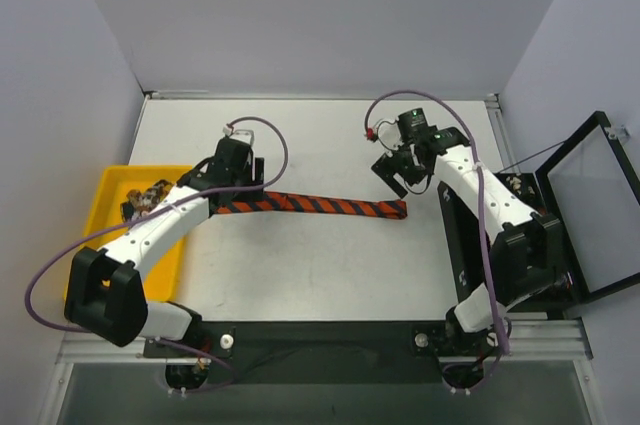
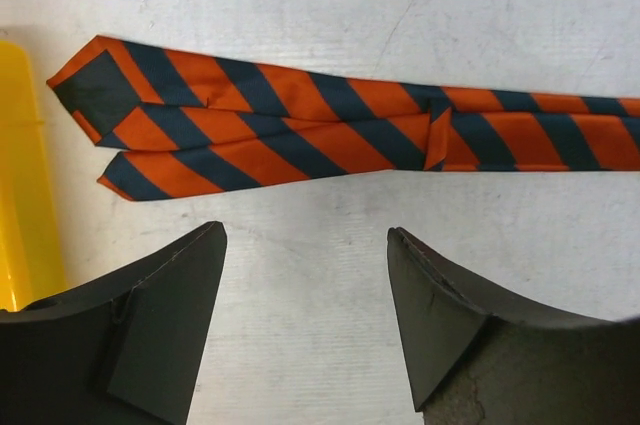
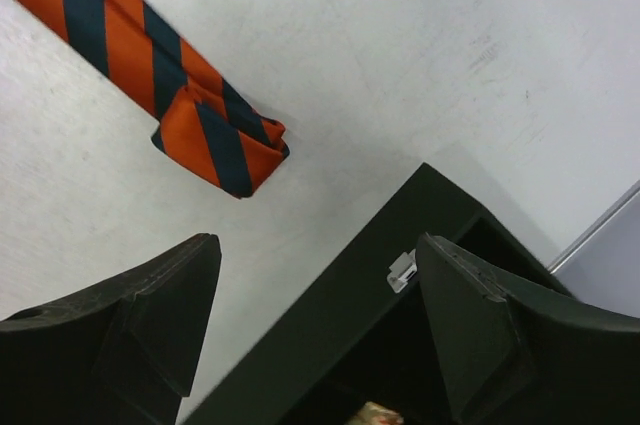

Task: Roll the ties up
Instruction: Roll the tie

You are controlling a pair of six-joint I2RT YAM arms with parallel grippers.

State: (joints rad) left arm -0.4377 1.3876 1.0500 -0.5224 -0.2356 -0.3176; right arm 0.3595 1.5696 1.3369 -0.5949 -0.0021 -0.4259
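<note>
Found the striped necktie laid flat on the white table, stretched crosswise between the two arms and not yet rolled. Read its pattern as broad diagonal bands of red-orange and a very dark navy or black. Saw it doubled along its length, two layers stacked and slightly offset.

At the left end, in the left wrist view, made out both pointed tips of the necktie lying together. Saw the wider tip on top, with a dark patch at its point, and the narrower tip peeping out below it, both just beside the yellow bin. Noticed a small crease across the fabric further along.

At the right end, in the right wrist view, saw the necktie bent back on itself in a short flat fold, near the corner of a black box yet apart from it.

Found the left gripper with jaws spread wide, gripping nothing, only bare table between them, on the near side of the tips and not touching the cloth. Found the right gripper likewise parted and empty, clear of the folded end.
</note>
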